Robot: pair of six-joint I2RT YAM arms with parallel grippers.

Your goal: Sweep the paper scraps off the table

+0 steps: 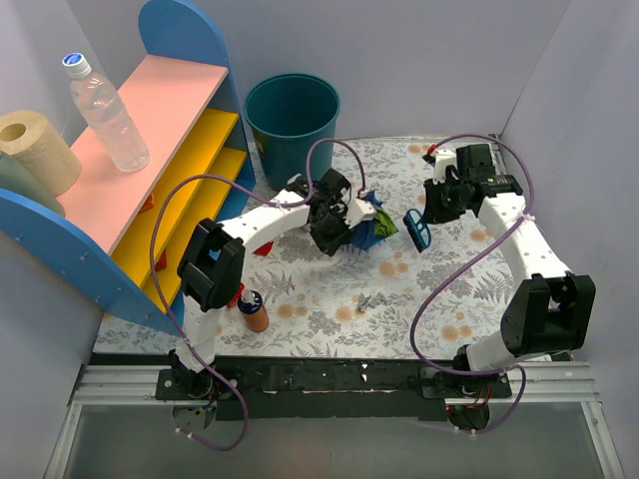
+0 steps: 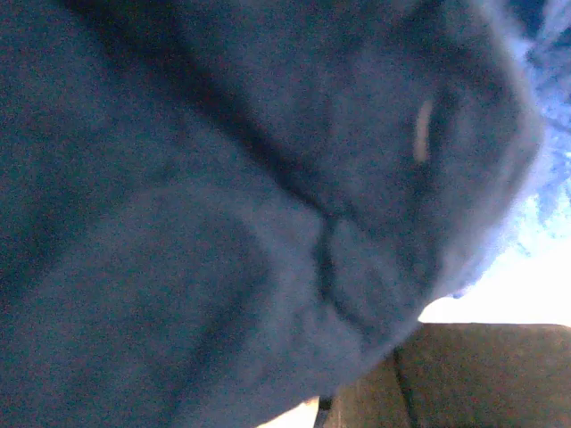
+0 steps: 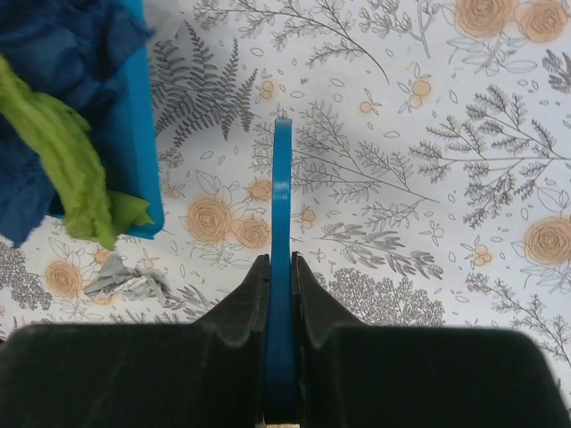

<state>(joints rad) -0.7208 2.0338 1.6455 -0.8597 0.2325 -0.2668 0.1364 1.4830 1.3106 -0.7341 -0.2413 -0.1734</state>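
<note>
right gripper [image 3: 281,264]: clamped on the blue brush [image 3: 282,192], edge-on over the desk [image 3: 446,267]
left gripper [image 1: 333,226]: right up against the blue dustpan [image 3: 136,134], centre of top view; wide or narrow, can't tell, wrist cam just dark blur
paper scraps [image 3: 45,53]: dark blue and green wads in dustpan, upper left of right wrist view
grey scrap [image 3: 125,283]: loose on desk, lower left, near dustpan

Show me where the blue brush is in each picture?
Top external: brush right of centre, beside the right arm's wrist.
Left wrist: not visible; only a dark blue blur.
Right wrist: brush at centre, edge-on, clamped in the right gripper.
Shared landmark: grey scrap, lower left in the right wrist view.
</note>
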